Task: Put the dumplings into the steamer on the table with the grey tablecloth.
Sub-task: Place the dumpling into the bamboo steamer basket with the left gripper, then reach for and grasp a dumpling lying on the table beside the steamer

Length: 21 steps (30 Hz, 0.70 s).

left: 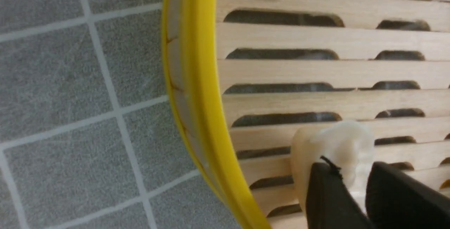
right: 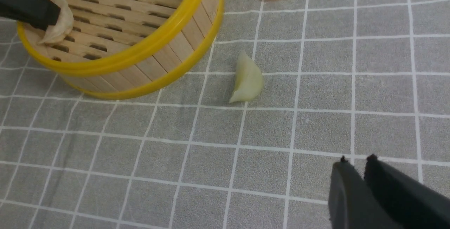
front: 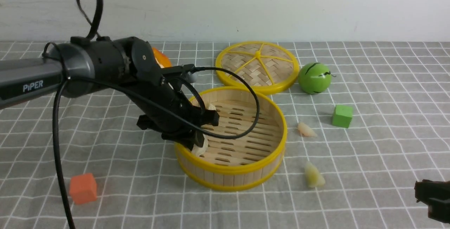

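The steamer stands mid-table on the grey tablecloth. My left gripper reaches over its front-left wall and is shut on a cream dumpling, held just above the slatted floor; the left wrist view shows the dumpling between the fingers, beside the yellow rim. A second dumpling lies at the steamer's back left, half hidden. Two dumplings lie on the cloth to the right: one and a yellowish one, also in the right wrist view. My right gripper is shut and empty at front right.
The flat woven lid lies behind the steamer. A green ball and a green cube sit to the right. An orange cube sits at front left. An orange object shows behind my left arm.
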Available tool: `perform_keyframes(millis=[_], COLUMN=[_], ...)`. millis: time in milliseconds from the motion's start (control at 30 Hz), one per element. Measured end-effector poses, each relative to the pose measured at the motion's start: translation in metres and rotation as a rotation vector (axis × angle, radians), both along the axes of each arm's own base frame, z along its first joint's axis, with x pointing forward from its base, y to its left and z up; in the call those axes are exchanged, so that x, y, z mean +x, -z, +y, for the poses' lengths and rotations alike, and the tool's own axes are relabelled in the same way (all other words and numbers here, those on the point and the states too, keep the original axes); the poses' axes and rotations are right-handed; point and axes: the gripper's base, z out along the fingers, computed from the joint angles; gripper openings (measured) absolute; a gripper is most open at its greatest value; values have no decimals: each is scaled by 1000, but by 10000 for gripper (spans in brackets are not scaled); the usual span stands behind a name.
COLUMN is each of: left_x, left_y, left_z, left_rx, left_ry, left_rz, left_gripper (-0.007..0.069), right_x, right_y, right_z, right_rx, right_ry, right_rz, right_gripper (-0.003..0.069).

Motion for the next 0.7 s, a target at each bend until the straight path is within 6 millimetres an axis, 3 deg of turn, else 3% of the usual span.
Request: perform_keyframes(millis=[100, 200, 300, 333, 367, 400, 433, 467, 567, 700], left_x=[1, 3, 2, -1, -2, -9, -12, -26, -62, -109], left_y=[-3, -12, -41, -65, -68, -95, -103, -134, -181, -207], left_z=[-4, -8, -7, -4, -4, 0, 2, 9, 27, 49], left_rx=[-1, -6, -1, -2, -6, 0, 1, 5, 28, 74], left_ry=[13, 24, 29, 30, 28, 34, 36, 42, 57, 70], left_rz=[-8, -10, -39, -74, -83, -127, -141, -201, -271, -270], left_gripper=[370, 458, 484, 477, 475, 449, 440, 388, 257, 99], right_x=[0, 0, 5, 11, 11, 19, 22, 33, 59, 105], right_y=[0, -4, -12, -19, -19, -22, -24, -22, -14, 1], right_z=[1, 4, 10, 15, 15, 22, 24, 32, 53, 75], right_rx=[2, 11, 19, 17, 17, 9, 6, -15, -67, -146], right_ry=[-8, -43, -111, -152, -152, -197, -208, -255, -337, -377], right_rz=[8, 40, 84, 94, 94, 116, 117, 145, 209, 286], right_gripper=[125, 198, 281, 320, 320, 342, 347, 356, 362, 382])
